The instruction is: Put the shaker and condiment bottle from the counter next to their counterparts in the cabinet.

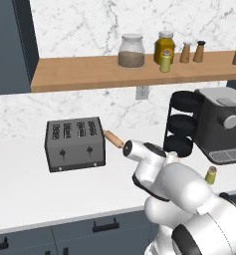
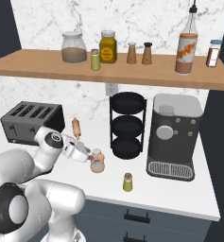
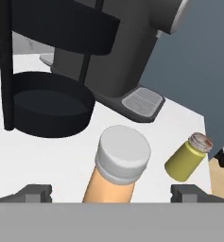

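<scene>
One white counter (image 2: 189, 196) under a marble wall (image 2: 146, 21), wooden shelf (image 2: 47, 66) above.

Bare counter (image 2: 179, 196) around shaker (image 2: 127, 182); black rack (image 2: 127, 125) and coffee machine (image 2: 174, 137) crowd behind bottle (image 2: 98, 160); toaster (image 1: 74, 143) well left.

A white counter (image 2: 189, 196) runs across the middle of the right base view. On it, from left to right, stand a dark toaster (image 2: 30, 120), a wooden rolling pin (image 2: 76, 127), the peach-tan condiment bottle (image 2: 98, 161), a black three-tier rack (image 2: 127, 125) and a grey coffee machine (image 2: 174, 137); the yellow-green shaker (image 2: 127, 182) stands nearer the lower edge. Above, the wooden cabinet (image 2: 47, 66) shelf carries two glass jars (image 2: 73, 47), a matching green shaker (image 2: 95, 60), two slim brown shakers (image 2: 139, 53), a reddish-brown bottle (image 2: 188, 45) and a small blue-capped jar (image 2: 213, 53) at upper right.
</scene>
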Controlling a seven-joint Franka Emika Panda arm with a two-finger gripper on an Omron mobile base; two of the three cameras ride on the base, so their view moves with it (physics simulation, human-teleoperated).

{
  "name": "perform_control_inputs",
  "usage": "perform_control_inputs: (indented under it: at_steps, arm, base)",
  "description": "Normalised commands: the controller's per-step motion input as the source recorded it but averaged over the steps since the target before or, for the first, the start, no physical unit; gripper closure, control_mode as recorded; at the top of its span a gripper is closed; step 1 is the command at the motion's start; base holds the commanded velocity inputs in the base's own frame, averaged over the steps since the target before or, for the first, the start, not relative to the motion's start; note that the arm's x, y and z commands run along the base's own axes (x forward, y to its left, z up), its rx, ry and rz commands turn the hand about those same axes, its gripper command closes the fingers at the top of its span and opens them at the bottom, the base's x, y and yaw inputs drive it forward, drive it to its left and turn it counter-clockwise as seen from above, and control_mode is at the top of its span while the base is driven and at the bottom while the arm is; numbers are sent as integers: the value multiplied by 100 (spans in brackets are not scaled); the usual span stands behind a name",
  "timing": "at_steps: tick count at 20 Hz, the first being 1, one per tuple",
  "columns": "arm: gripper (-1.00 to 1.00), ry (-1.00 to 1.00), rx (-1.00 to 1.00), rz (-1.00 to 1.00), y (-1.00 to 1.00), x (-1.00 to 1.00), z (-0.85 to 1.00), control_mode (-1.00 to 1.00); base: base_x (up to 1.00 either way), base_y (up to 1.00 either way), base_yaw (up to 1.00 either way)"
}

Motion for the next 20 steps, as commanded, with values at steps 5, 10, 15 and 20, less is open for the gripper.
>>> perform_control_inputs:
  at_steps: [5,10,15,20]
  arm:
    - [-100,0,0,6,-8,2,-32,-100]
    - [100,0,0,0,-33,1,-40,-100]
    - [100,0,0,0,-59,0,-33,-100]
    - [100,-2,0,0,-56,0,-33,-100]
  base:
    - [0,0,0]
    - [0,0,0]
    - [0,0,0]
    - [0,0,0]
